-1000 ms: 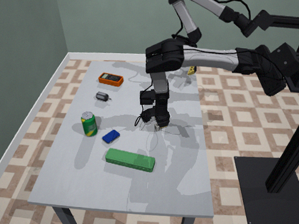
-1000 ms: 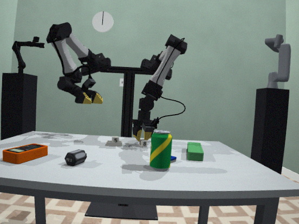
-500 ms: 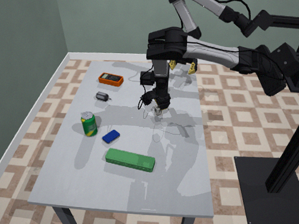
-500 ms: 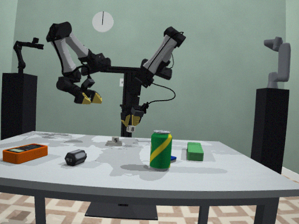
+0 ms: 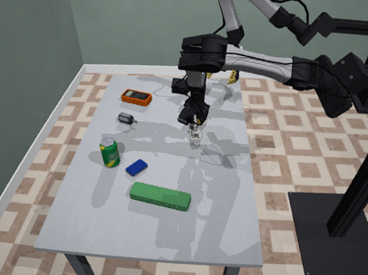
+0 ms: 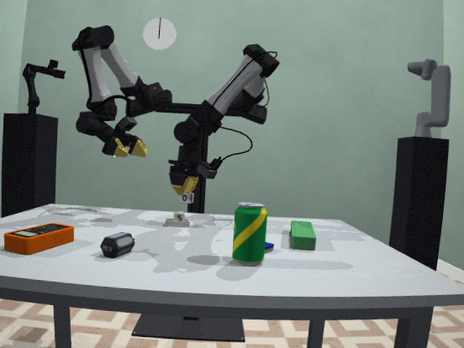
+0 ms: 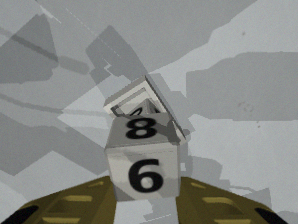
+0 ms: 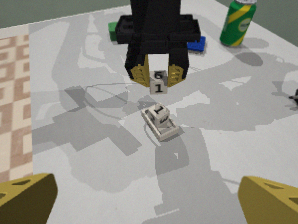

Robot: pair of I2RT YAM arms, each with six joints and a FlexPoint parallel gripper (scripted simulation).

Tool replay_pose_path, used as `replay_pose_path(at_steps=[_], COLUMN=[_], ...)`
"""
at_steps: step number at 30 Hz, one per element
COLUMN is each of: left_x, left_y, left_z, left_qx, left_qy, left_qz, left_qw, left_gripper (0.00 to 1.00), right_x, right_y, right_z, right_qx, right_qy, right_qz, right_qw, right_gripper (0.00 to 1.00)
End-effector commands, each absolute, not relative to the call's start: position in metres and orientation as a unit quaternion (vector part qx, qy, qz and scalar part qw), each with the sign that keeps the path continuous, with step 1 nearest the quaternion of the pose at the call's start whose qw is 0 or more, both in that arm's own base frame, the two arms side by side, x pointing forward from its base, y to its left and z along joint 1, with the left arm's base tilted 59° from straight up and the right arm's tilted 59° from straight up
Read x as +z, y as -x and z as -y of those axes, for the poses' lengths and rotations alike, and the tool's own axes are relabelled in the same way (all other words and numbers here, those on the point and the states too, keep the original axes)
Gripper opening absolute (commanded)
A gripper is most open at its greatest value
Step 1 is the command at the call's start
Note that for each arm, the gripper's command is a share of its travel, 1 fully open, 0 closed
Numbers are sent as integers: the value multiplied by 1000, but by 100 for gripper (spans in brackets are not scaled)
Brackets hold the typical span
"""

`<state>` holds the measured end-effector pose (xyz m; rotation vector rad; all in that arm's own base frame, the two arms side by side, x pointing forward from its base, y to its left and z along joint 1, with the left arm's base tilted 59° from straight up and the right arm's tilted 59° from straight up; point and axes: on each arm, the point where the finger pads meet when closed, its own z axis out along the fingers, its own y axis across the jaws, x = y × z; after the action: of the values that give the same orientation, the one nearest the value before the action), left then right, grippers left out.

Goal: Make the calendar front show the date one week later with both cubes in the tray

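My left gripper (image 5: 195,123) (image 6: 186,192) (image 7: 146,184) is shut on a white number cube (image 6: 187,197) (image 7: 144,172) (image 8: 158,89), held in the air above the tray. The held cube shows 8 and 6 in the left wrist view, 6 and 1 in the right wrist view, and 0 in the exterior view. The pale calendar tray (image 6: 170,224) (image 7: 162,104) (image 8: 172,134) holds the other cube (image 6: 179,217) (image 8: 160,111), with 1 on top and 5 facing the exterior camera. The held cube partly hides it in the left wrist view. My right gripper (image 5: 220,77) (image 6: 130,153) is open and empty, raised off to one side.
An orange multimeter (image 5: 136,97) (image 6: 39,238), a dark grey object (image 5: 126,119) (image 6: 118,245), a green can (image 5: 110,156) (image 6: 249,235), a blue box (image 5: 136,167) and a long green case (image 5: 160,196) (image 6: 303,235) stand on the table, away from the tray.
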<state>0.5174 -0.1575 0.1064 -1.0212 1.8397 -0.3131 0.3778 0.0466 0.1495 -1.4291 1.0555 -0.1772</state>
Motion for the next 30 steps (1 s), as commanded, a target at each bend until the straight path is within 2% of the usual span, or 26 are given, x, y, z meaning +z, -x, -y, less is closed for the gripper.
replay_pose_path(at_steps=[1,12,22,30], left_x=[106,93,97,85], left_y=[-516,-518,-519,-539], left_z=[175,216,229,213], left_qx=[-162,-238,-255,-250], left_qy=[509,622,621,626], left_qz=[-706,-608,-606,-603], left_qw=[464,431,427,426], left_gripper=[20,20,20,20], right_x=[160,184,203,216], right_y=[-370,-352,-337,-338], right_z=[-45,-23,-11,-3], right_qx=[-76,-96,-113,-141], right_qy=[630,623,617,610], right_qz=[-459,-483,-494,-496], right_qw=[623,608,602,602], right_gripper=[100,100,100,100])
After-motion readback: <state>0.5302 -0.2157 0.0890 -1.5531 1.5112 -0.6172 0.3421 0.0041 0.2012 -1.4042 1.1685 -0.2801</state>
